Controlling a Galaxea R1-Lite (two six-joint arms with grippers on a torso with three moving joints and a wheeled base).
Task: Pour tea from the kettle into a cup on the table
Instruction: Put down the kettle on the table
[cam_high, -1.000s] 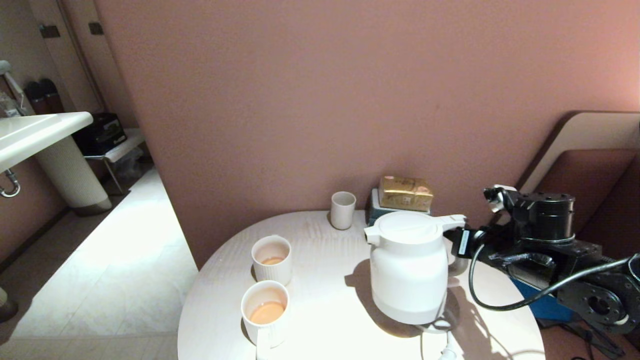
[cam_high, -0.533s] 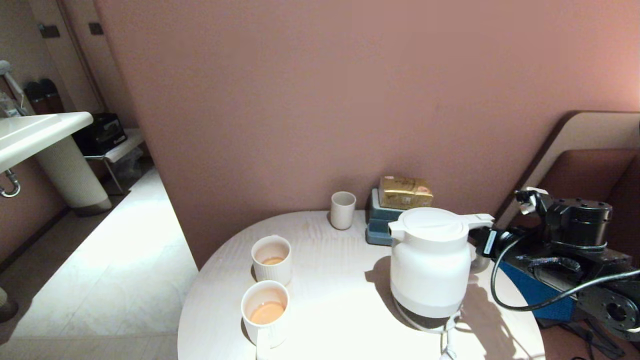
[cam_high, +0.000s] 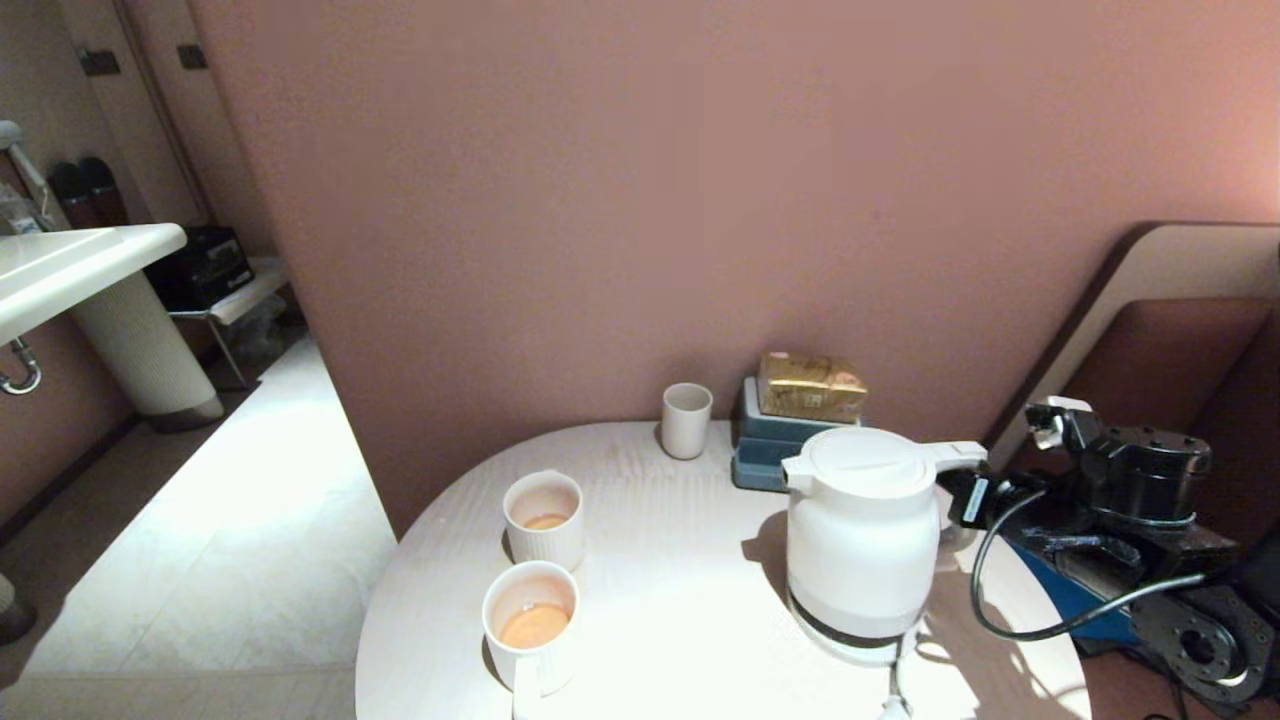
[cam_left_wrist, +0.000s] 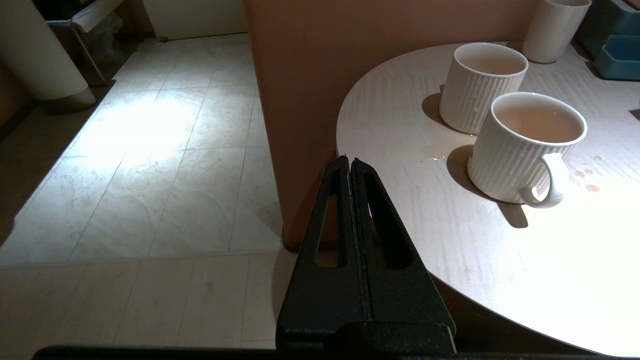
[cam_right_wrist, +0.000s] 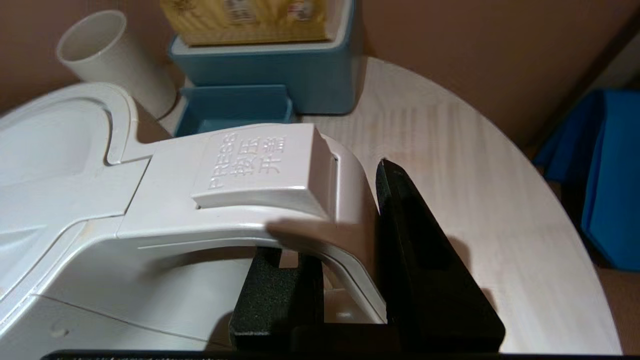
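Observation:
The white kettle (cam_high: 862, 540) stands upright at the right of the round table (cam_high: 650, 560), over its white disc base (cam_high: 850, 648) with a thin dark seam between them. My right gripper (cam_high: 955, 497) is shut on the kettle's loop handle (cam_right_wrist: 260, 165); in the right wrist view one black finger (cam_right_wrist: 425, 260) lies outside the handle and the other under it. Two ribbed white cups hold pale orange tea (cam_high: 535, 625): the near cup (cam_high: 530, 615) with a handle, and a second cup (cam_high: 543, 520) behind it. My left gripper (cam_left_wrist: 350, 162) is shut and empty by the table's left edge.
A plain white tumbler (cam_high: 686, 420) and a blue box with a gold packet (cam_high: 800, 420) stand at the back by the pink wall. The kettle's cord (cam_high: 898, 690) runs off the front edge. Drops of tea (cam_left_wrist: 590, 187) lie beside the near cup. A blue bin (cam_high: 1080, 600) sits right of the table.
The kettle moved from the table's middle to the right, straightened and came down over its disc base. My right arm drew back to the right with it, still gripping the handle.

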